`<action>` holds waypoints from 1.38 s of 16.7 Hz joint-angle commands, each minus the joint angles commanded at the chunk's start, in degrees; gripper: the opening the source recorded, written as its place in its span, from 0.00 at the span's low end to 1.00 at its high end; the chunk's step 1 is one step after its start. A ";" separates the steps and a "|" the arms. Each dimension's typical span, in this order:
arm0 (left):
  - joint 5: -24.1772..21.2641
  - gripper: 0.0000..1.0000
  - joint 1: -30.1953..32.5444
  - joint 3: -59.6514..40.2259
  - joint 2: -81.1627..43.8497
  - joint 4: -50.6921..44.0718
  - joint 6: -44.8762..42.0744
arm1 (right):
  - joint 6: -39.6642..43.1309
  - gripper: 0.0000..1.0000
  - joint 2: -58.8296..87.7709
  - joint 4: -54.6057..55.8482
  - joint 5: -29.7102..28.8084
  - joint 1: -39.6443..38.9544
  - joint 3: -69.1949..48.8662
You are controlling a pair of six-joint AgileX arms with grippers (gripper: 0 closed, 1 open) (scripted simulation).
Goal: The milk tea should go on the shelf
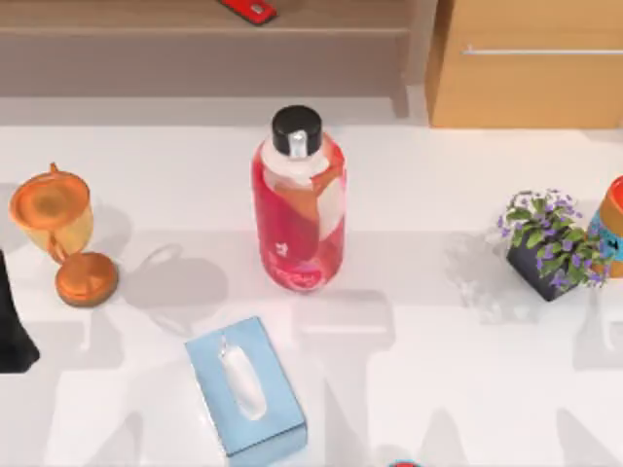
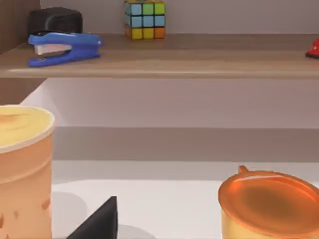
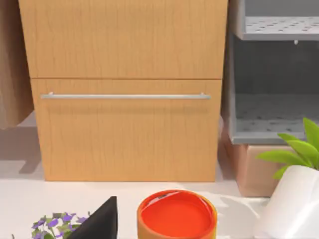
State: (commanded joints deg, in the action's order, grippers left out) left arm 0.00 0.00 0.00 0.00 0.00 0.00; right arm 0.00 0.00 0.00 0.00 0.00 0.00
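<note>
A: Well, starting at the left: our left arm (image 1: 12,331) sits at the desk's (image 1: 438,389) left edge. Of the left end effector (image 2: 99,221) we see one dark wedge, so we cannot tell whether it is open or closed.

B: And the milk tea?

A: We judge it to be the pale peach cup with a creamy yellow top (image 2: 22,169), standing on the desk close to the left wrist camera, in front of the wide light-brown wooden shelf (image 1: 195,44). Beside it is an orange-gold trophy.

B: Further right?

A: A light-blue tissue box (image 1: 245,387), a tall red bottle with a black cap (image 1: 298,209), a potted purple-flowered plant (image 1: 550,241), then the closed wooden cabinet with a silver bar handle (image 1: 531,63). The right end effector (image 3: 99,219) faces that cabinet; its state we cannot tell either.

B: So which step?

A: The approach, we think: nothing looks grasped. Next we need to close the left end effector on the cup, lift it upright, and set it on the shelf board between the blue stapler (image 2: 62,47) and the red object (image 2: 313,49).
</note>
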 joint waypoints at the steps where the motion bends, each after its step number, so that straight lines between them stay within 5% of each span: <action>1: 0.00 1.00 0.00 0.00 0.00 0.00 0.00 | 0.00 1.00 0.00 0.00 0.00 0.00 0.00; 9: -7.08 1.00 -7.17 -3.37 -16.79 13.08 -0.90 | 0.00 1.00 0.00 0.00 0.00 0.00 0.00; 23: -36.10 1.00 -34.06 -20.66 -94.26 68.29 -4.80 | 0.00 1.00 0.00 0.00 0.00 0.00 0.00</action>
State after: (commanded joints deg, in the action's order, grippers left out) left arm -36.10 -34.06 -20.66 -94.26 68.29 -4.80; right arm 0.00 0.00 0.00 0.00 0.00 0.00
